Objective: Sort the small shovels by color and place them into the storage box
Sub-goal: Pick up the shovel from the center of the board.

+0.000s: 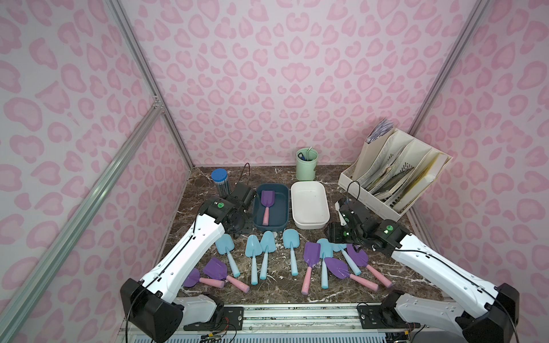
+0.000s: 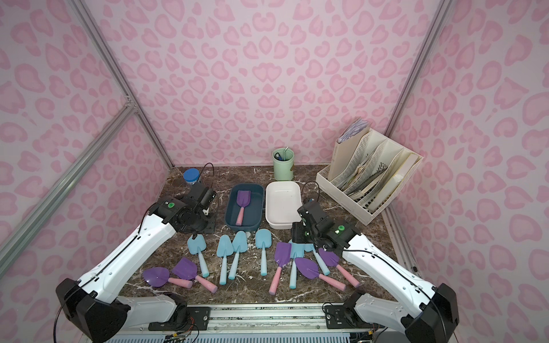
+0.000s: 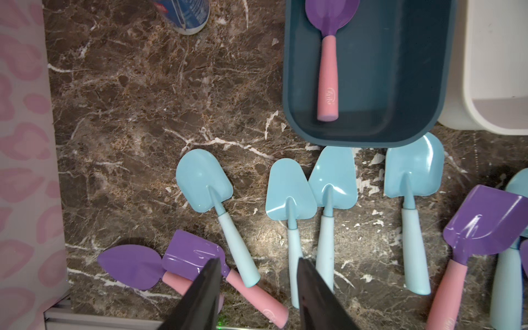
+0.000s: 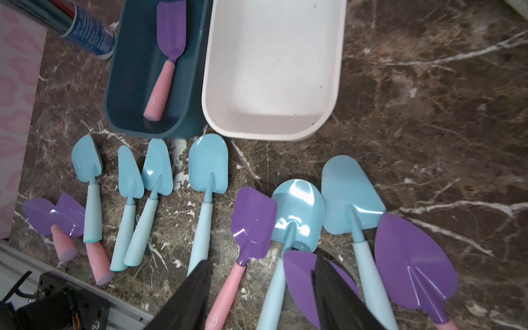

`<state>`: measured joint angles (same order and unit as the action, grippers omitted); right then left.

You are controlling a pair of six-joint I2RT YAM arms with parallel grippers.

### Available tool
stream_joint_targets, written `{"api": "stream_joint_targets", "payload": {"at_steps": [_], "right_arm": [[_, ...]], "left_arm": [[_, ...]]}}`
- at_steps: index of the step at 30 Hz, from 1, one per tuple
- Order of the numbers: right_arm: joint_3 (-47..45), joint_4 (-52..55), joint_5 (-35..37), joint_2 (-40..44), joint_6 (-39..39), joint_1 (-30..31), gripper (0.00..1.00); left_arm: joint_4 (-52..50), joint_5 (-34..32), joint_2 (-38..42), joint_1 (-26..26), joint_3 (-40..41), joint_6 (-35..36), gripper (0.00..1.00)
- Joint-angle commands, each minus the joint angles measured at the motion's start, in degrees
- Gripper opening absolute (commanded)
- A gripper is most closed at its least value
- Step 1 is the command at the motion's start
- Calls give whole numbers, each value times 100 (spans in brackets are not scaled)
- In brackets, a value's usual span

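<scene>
Purple shovel (image 1: 266,205) sitting in the navy box (image 1: 279,213) in both top views, other shovels (image 1: 289,237) loose on marble (image 1: 267,175) at its 6 o'clock, left wrist view, left gripper (image 3: 258,261) spread, empty, right wrist view, right gripper (image 4: 263,258) spread too, empty

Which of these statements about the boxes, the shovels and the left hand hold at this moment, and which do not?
1. The dark blue box holds one purple shovel. True.
2. The white box holds two shovels. False: nothing lies in it.
3. All the light blue shovels lie on the table. True.
4. The left hand is shut on a shovel. False: it is open and holds nothing.
5. The green cup lies on its side. False: it stands upright at the back.
</scene>
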<state>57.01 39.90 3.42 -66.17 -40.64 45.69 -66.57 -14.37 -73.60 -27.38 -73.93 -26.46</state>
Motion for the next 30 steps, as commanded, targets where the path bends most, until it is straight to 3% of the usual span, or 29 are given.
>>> {"api": "stream_joint_targets", "payload": {"at_steps": [1,9,18,30], "right_arm": [[1,-303,-23,-217,-511,508,61],[388,-907,-116,-1698,-979,1557,63],[763,-1014,-214,-2788,-1099,1706,70],[724,-1197,-483,-3479,-1348,1813,67]], "left_arm": [[-182,-334,164,13,131,-208,49],[193,-558,478,105,499,-323,50],[346,-505,512,180,707,-248,51],[492,-418,627,216,964,-167,52]]}}
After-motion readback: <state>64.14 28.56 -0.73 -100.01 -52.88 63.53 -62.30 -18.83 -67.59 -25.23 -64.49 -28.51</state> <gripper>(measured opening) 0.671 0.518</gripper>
